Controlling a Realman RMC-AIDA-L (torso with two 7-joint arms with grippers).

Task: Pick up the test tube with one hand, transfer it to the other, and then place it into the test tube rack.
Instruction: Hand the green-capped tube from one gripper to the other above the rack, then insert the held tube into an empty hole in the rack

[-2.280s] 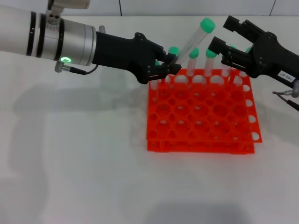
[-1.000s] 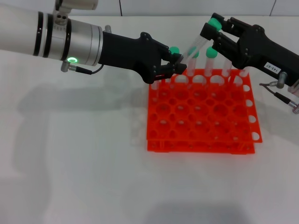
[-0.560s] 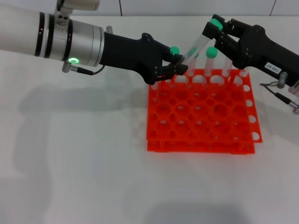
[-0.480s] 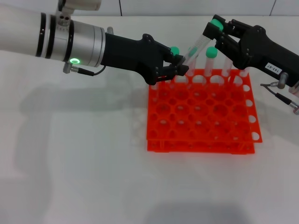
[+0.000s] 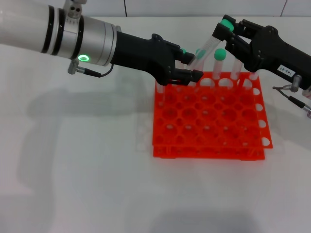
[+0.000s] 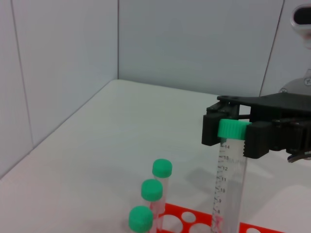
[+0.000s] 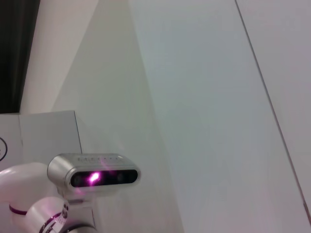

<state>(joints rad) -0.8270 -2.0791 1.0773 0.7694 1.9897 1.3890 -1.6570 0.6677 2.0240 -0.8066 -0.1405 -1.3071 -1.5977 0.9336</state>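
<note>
The test tube (image 5: 208, 44) hangs slanted above the back row of the orange-red test tube rack (image 5: 209, 119). My right gripper (image 5: 225, 25), the one with the white label, is shut on the tube's green cap (image 6: 232, 129). My left gripper (image 5: 193, 65), on the green-ringed arm, is at the tube's lower end with its fingers spread apart around it. The left wrist view shows the tube (image 6: 230, 184) upright, hanging from the right gripper's fingers (image 6: 256, 140). The right wrist view shows neither tube nor rack.
Several other green-capped tubes (image 5: 219, 62) stand in the rack's back row; three of them show in the left wrist view (image 6: 151, 190). The rack's front rows of holes are open. White table all around, a wall behind.
The right gripper came in from the right and closed on the tube's cap. The left arm has shifted right, and its fingers have spread from the tube's lower end.
</note>
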